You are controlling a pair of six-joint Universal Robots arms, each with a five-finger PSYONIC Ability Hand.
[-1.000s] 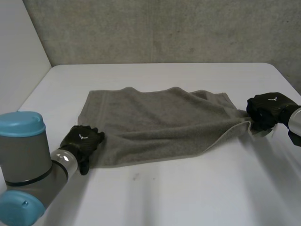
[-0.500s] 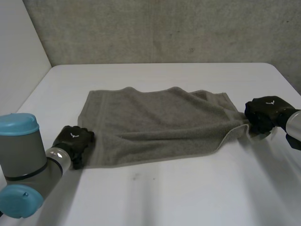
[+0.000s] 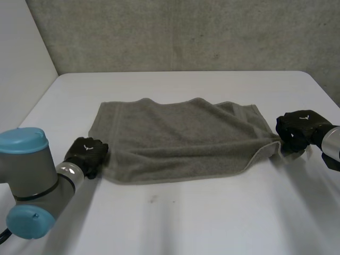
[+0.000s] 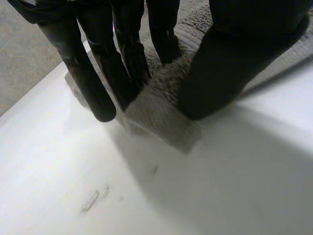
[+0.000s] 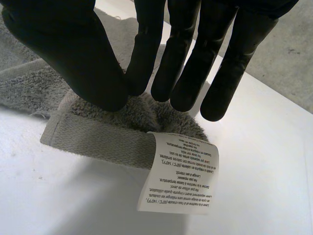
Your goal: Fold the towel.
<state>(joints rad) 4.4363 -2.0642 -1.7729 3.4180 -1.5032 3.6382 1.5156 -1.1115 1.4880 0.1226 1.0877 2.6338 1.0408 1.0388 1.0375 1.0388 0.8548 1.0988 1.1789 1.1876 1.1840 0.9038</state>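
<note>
Left hand (image 3: 87, 153) drew back leftward, slightly up-table; towel (image 3: 180, 138) near edge now curves up at that hand, still sagging near the right one.

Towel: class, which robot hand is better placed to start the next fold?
Right, probably: the right hand pinches the towel at its label corner, drawn out beyond the flat part, free to carry across. The left hand pinches the near left corner, anchoring it.

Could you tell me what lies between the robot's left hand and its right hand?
In the head view the towel spans the whole stretch: the left hand pinches one corner, the right hand another.
</note>
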